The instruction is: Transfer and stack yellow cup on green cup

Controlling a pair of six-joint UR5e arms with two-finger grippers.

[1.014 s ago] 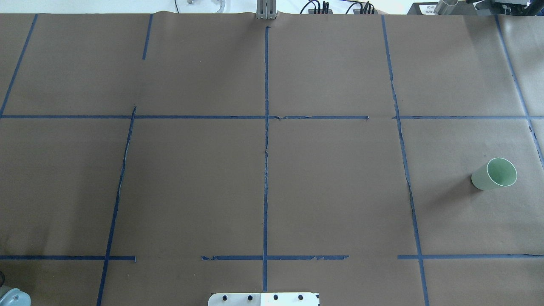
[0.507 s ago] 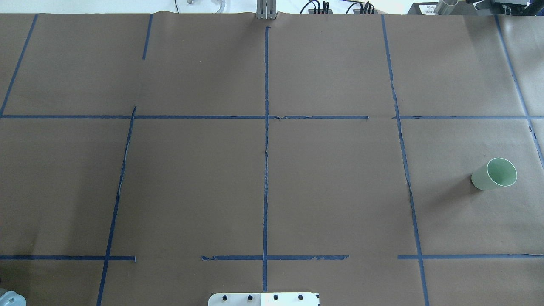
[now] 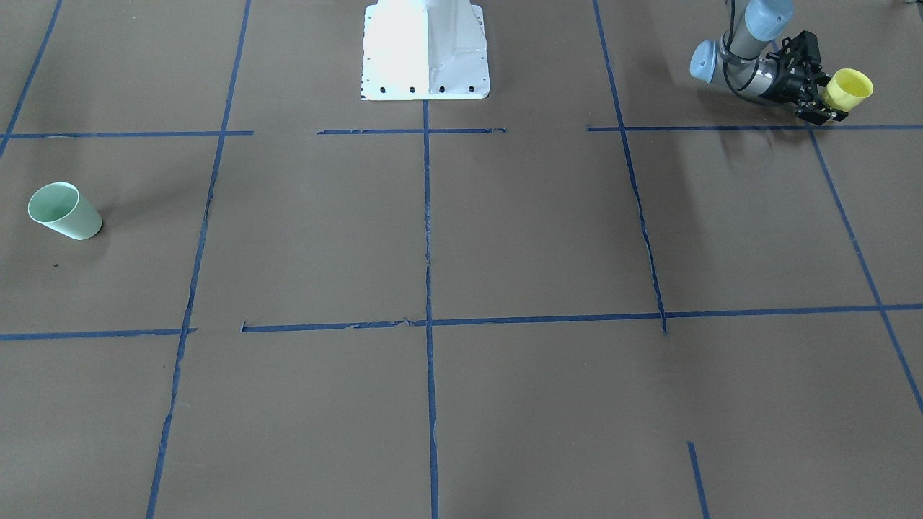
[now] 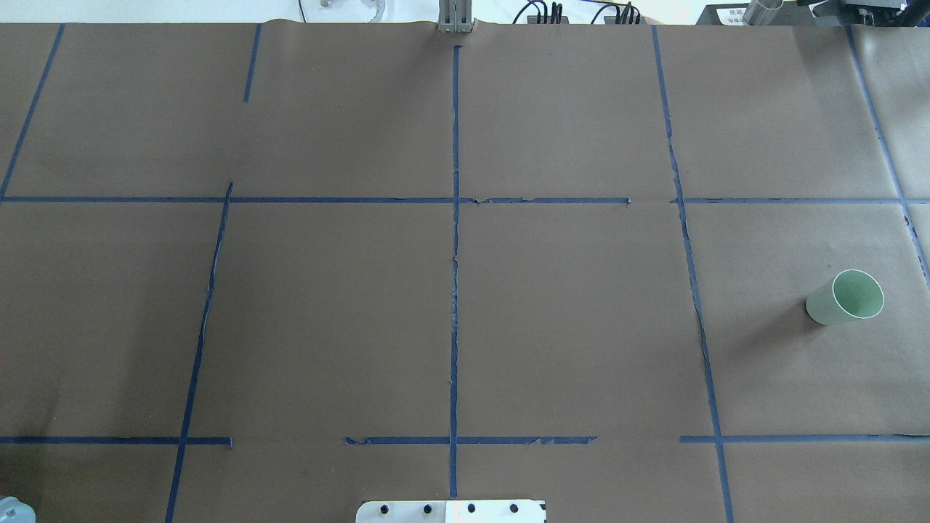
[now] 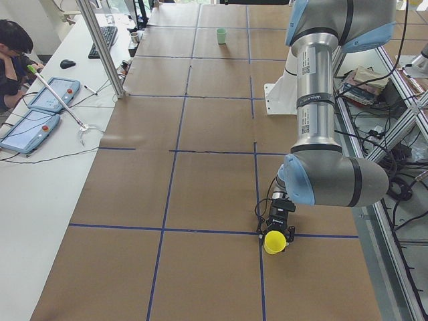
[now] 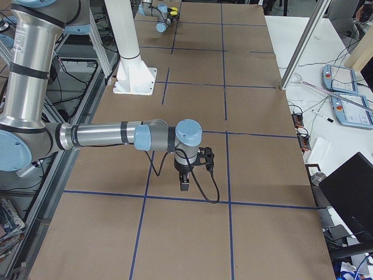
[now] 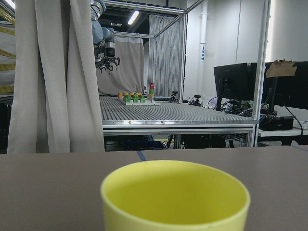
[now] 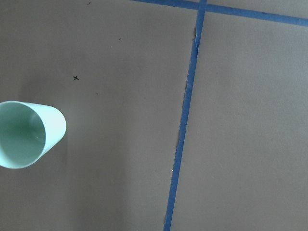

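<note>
Early stage, nothing stacked yet. The left gripper (image 3: 828,95) is just starting to close around the yellow cup (image 3: 851,86) at the table's left end, near the robot's side; can't tell if the cup is off the surface. The green cup (image 4: 846,296) stands upright and empty at the right end, well apart. The right gripper (image 6: 184,184) hangs over the table; it is open and empty. Remaining: carry across, nest the cups.
</note>
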